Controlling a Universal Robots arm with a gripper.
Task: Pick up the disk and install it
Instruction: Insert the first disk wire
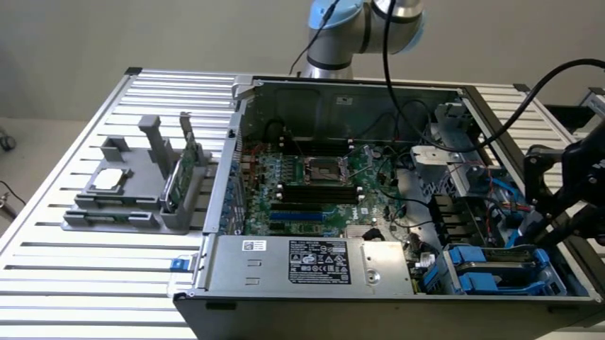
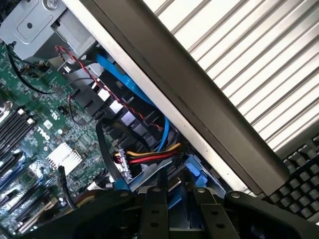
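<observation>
My black gripper (image 1: 532,236) hangs over the near corner of the open computer case (image 1: 236,142) at the exterior view's right, just inside its side wall. In the wrist view the gripper (image 2: 178,193) has its two fingers (image 2: 155,206) standing close together, shut on the disk (image 2: 193,172), a thin slab whose blue carrier frame shows between and just beyond them. The disk hangs over the drive bay (image 1: 496,273), where blue carriers and a grey drive top lie. In the exterior view my fingers hide the disk.
A grey stand (image 1: 132,195) on the slatted table at the exterior view's left holds a small silver chip (image 1: 109,178) and an upright green card (image 1: 185,173). Red, yellow and blue cables (image 2: 144,157) crowd the bay. The power supply (image 1: 302,262) is beside it, and a keyboard (image 2: 299,172) lies outside the wall.
</observation>
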